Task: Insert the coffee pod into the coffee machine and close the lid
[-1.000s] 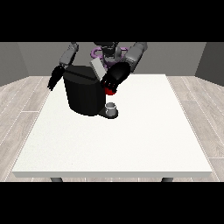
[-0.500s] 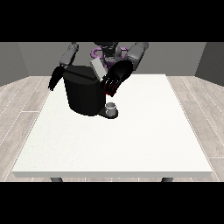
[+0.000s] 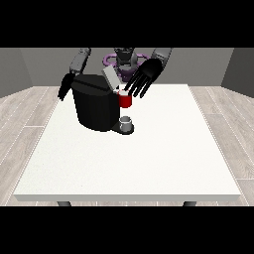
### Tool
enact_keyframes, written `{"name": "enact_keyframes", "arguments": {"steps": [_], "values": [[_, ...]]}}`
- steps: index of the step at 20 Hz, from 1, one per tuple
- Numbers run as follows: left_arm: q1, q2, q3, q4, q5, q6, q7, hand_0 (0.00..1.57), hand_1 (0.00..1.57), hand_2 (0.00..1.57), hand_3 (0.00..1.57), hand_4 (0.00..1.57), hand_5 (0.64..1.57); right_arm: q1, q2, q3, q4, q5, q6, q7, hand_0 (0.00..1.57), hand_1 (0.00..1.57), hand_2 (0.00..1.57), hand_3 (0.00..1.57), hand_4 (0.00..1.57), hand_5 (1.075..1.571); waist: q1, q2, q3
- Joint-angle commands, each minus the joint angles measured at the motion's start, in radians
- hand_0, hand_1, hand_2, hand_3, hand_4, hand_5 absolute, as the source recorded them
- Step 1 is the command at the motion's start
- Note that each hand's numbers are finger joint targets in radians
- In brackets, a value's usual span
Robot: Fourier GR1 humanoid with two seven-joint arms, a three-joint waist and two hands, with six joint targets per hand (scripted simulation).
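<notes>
The black coffee machine (image 3: 96, 106) stands on the white table (image 3: 149, 158) at the back left of centre. Its grey lid (image 3: 110, 78) is tilted up and open. A red thing at the machine (image 3: 125, 100) shows at its upper right side. The hand at the view's right (image 3: 144, 78) hovers just above and right of that red thing, its fingers spread and pointing down, holding nothing. The hand at the view's left (image 3: 64, 89) hangs beside the machine's back left corner. A small grey thing (image 3: 126, 121) stands on the machine's base in front.
The robot's torso (image 3: 124, 59) is behind the table's far edge. The table's front edge (image 3: 129, 197) runs across the view. A wooden floor (image 3: 20, 129) surrounds the table.
The hand at the view's right has lifted up and away from the red thing and spread its fingers, leaving the red thing more exposed. The other hand has barely moved.
</notes>
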Motion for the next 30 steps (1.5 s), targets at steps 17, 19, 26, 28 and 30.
{"name": "enact_keyframes", "arguments": {"steps": [17, 19, 26, 28, 30], "values": [[0.589, -0.441, 0.314, -0.014, 0.496, -0.054, -0.123, 0.0, 0.0, 0.0, 0.0, 0.42, 1.571, 0.302, -0.032, -0.079, 0.047, -0.083, 0.057, -0.057, 0.0, 0.0, 0.0, 0.0, 0.0, 1.571, 0.301, -0.503, -0.0012], [0.644, -0.384, 0.318, -0.012, 0.503, -0.109, -0.119, 0.0, 0.0, 0.0, 0.0, 0.39, 1.571, 0.329, -0.025, -0.039, -0.002, -0.083, 0.102, -0.05, 0.0, 0.0, 0.0, 0.0, 0.0, 1.571, 0.29, -0.552, -0.0012], [0.679, -0.443, 0.288, -0.054, 0.529, -0.081, -0.026, 0.0, 0.0, 0.0, 0.0, 0.41, 1.571, 0.203, 0.007, 0.041, -0.089, -0.083, 0.149, 0.011, 0.0, 0.0, 0.0, 0.0, 0.06, 1.571, 0.341, -0.576, -0.0007], [0.724, -0.466, 0.294, -0.07, 0.563, -0.099, -0.015, 0.0, 0.0, 0.0, 0.0, 0.39, 1.571, 0.212, -0.046, 0.047, -0.102, -0.078, 0.199, 0.036, 0.0, 0.0, 0.0, 0.0, 0.15, 1.571, 0.366, -0.63, -0.0007], [0.736, -0.446, 0.28, -0.1, 0.591, -0.121, -0.021, 0.0, 0.0, 0.0, 0.0, 0.37, 1.571, 0.151, -0.062, 0.04, -0.114, -0.068, 0.191, 0.045, 0.0, 0.0, 0.0, 0.0, 0.25, 1.571, 0.372, -0.582, -0.0008]]}}
